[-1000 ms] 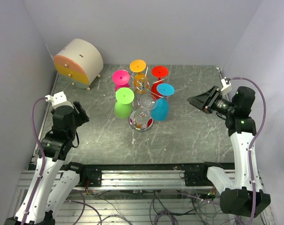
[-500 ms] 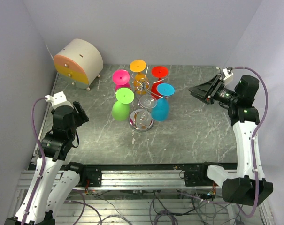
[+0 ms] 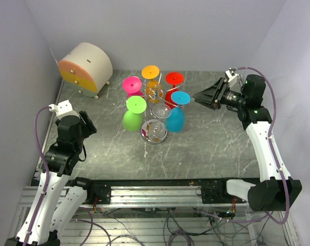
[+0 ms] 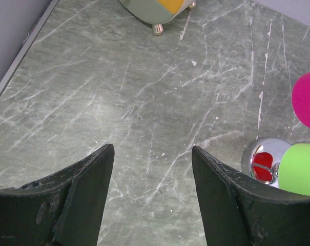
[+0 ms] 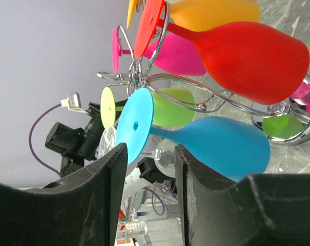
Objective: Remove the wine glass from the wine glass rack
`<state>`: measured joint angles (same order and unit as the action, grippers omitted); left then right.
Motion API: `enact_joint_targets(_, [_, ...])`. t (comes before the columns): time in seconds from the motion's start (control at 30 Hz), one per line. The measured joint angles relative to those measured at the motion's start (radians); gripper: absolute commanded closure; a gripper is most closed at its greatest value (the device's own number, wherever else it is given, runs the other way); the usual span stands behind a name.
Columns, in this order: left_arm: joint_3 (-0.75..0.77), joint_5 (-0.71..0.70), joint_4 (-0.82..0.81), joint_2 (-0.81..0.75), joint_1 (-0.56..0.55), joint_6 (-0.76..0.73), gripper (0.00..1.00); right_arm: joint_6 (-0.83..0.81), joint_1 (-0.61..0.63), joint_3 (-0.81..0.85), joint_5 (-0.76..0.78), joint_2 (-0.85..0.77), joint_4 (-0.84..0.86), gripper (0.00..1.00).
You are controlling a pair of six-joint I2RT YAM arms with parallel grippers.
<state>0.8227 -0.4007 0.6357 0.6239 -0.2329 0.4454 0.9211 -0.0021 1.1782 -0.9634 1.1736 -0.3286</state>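
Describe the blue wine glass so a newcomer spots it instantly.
Mid-table stands the chrome wine glass rack, coloured glasses hanging upside down around it. The blue wine glass hangs on its right side, nearest the right end effector. It is the only blue one; the red glass hangs just behind it.

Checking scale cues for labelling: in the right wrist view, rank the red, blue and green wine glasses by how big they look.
1. red wine glass, largest
2. blue wine glass, somewhat smaller
3. green wine glass, smallest, but partly hidden behind the blue one and farther away

Nearness to the camera may explain these differences, so their true sizes are unsure.
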Motion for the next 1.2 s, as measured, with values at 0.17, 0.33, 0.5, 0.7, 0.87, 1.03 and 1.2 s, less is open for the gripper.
enact_joint_targets(0.17, [0.0,-0.003,0.0,0.0,0.0,0.0,0.27,0.024,0.032,0.0,0.02,0.024,0.041,0.6])
enact_joint_targets(0.33, [0.0,-0.006,0.0,0.0,0.0,0.0,0.27,0.029,0.086,0.007,0.048,0.051,0.053,0.61])
enact_joint_targets(0.5, [0.0,-0.008,0.0,-0.001,0.0,0.0,0.27,0.031,0.116,0.013,0.068,0.066,0.06,0.67])
enact_joint_targets(0.7, [0.0,-0.014,0.001,-0.004,0.0,0.0,0.27,0.041,0.134,0.019,0.082,0.07,0.082,0.8])
enact_joint_targets(0.87, [0.0,-0.015,0.001,-0.004,0.0,0.0,0.27,0.048,0.138,0.022,0.093,0.07,0.089,0.92])
enact_joint_targets(1.03, [0.0,-0.015,0.001,-0.004,0.0,0.0,0.27,0.072,0.139,0.025,0.095,0.07,0.108,1.0])
enact_joint_targets(1.2, [0.0,-0.016,0.001,-0.004,0.0,0.0,0.27,0.108,0.141,0.027,0.095,0.07,0.138,1.0])
